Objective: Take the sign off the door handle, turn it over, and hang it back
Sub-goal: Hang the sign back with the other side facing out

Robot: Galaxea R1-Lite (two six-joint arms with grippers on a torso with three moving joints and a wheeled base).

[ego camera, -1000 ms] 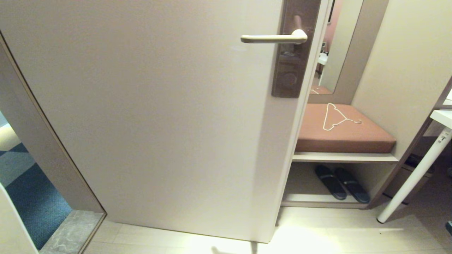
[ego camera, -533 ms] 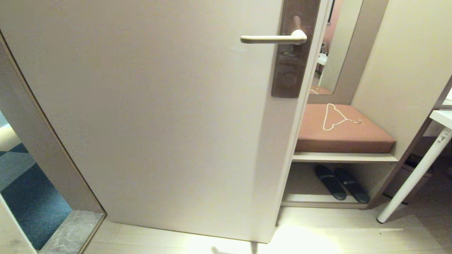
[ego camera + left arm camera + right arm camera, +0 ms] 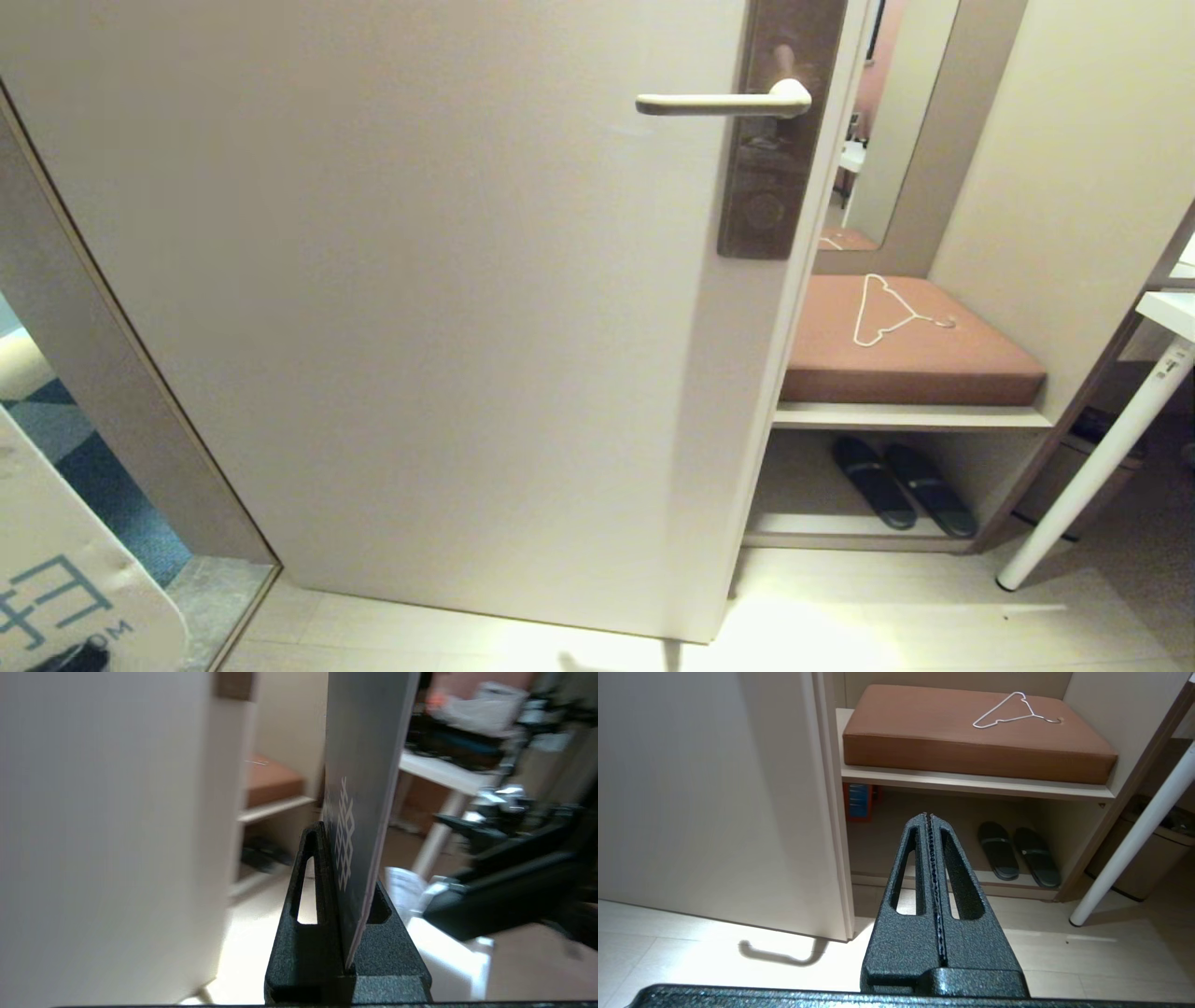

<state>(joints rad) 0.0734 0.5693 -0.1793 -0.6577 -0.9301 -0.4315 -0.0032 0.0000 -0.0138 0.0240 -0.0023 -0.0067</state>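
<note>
Now, your left gripper (image 3: 348,891) is clamped on the sign (image 3: 364,788), low left, well apart from the bare handle (image 3: 724,101) | thin, stiff, light, slick card: keep hold at its solid end | right gripper (image 3: 930,821) closed, empty.

Hotel guest-room entryway. Indicators: door (image 3: 420,308) with lever handle (image 3: 724,101) on electronic lock plate (image 3: 780,187); at 3 o'clock, cushioned bench (image 3: 896,359) bearing wire hanger (image 3: 887,313), slippers (image 3: 901,485) beneath; corridor carpet (image 3: 112,504) at 8 o'clock.
</note>
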